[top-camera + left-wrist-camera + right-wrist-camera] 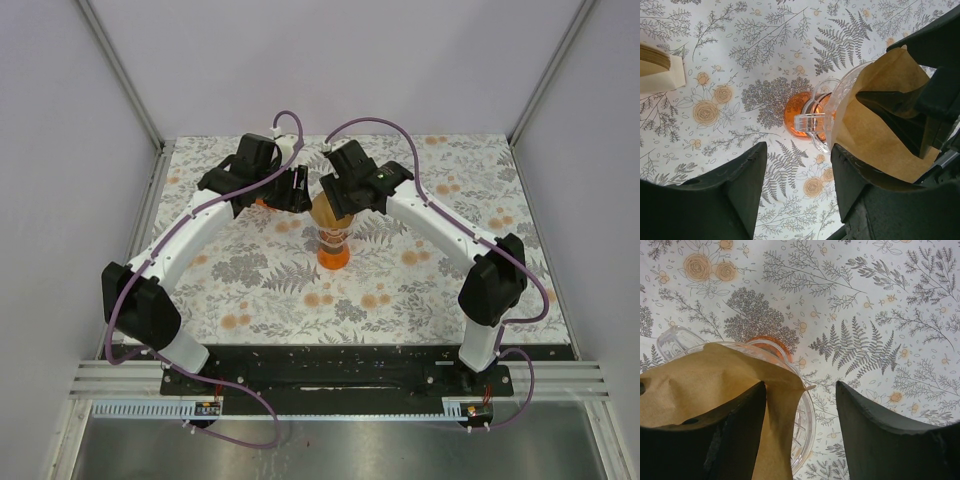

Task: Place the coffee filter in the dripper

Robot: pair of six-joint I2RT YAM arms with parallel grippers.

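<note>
The tan-brown paper coffee filter stands mouth-up in the clear, orange-based funnel dripper, directly under my right hand. That hand is nearer and its fingers are spread, one dipping inside the paper. My left hand hangs released and empty just beside it.

The surface is a white floral print, grey ferns and orange roses. The dripper stands around the middle, with a stack of tan papers left of it, toward the far edge.
</note>
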